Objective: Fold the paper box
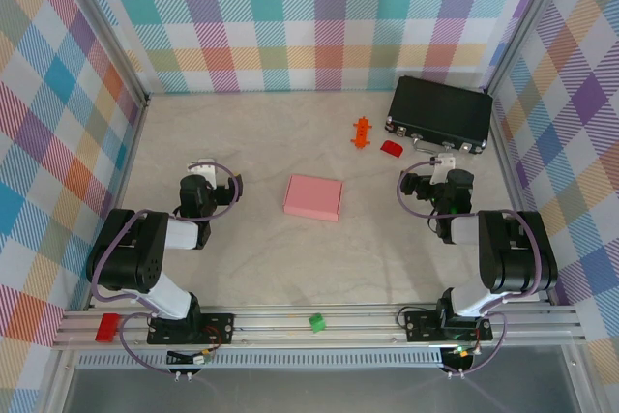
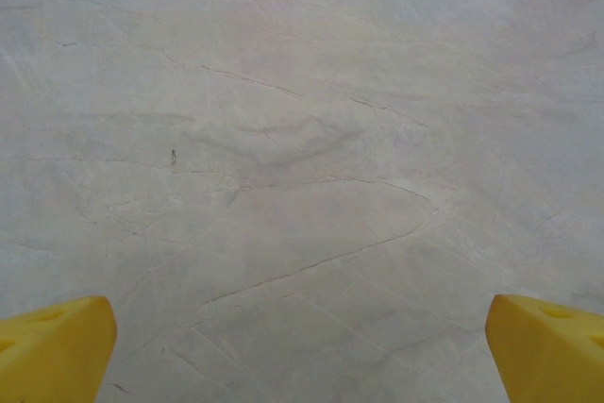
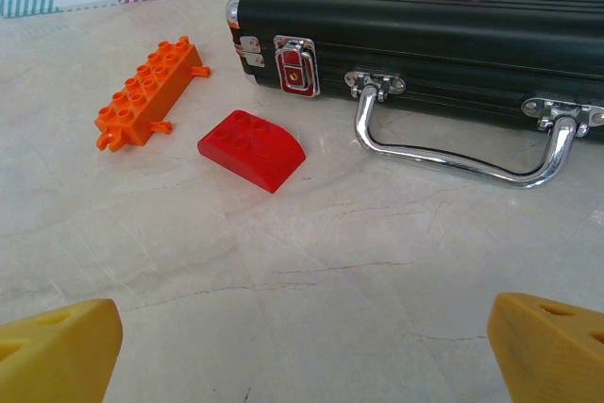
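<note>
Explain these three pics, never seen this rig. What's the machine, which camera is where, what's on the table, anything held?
Two small robot arms are bolted at the table's near edge. The overhead picture looks down from behind them: left gripper, right gripper. The other two pictures come from cameras on each wrist; the yellow wedges at the bottom corners are that arm's own fingertips.

On the table: the pink paper box in the middle, between the arms; a black case at the far right; an orange toy brick and a red block just left of it.

Both sets of jaws stand open; nothing is held.
</note>
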Robot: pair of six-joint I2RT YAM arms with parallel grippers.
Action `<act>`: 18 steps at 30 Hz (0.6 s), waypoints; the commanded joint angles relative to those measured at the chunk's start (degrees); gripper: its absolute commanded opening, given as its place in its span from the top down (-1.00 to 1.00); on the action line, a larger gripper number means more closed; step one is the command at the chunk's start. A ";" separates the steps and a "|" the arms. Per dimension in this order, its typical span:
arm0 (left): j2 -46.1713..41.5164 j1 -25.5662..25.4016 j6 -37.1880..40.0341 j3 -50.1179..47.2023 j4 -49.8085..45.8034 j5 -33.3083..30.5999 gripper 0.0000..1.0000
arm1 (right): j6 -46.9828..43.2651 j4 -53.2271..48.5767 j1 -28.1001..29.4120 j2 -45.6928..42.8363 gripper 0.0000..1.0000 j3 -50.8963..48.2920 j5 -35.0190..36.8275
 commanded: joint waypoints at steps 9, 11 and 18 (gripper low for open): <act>0.36 0.89 -0.32 1.03 0.14 -0.45 -1.00 | -1.21 0.33 0.35 0.05 -0.98 0.75 0.14; 0.44 0.93 -0.31 1.13 -0.04 -0.44 -0.99 | -1.22 0.33 0.36 -0.01 -0.98 0.75 0.14; 0.37 0.88 -0.38 1.02 0.13 -0.44 -1.00 | -1.25 0.28 0.35 0.00 -0.98 0.75 0.14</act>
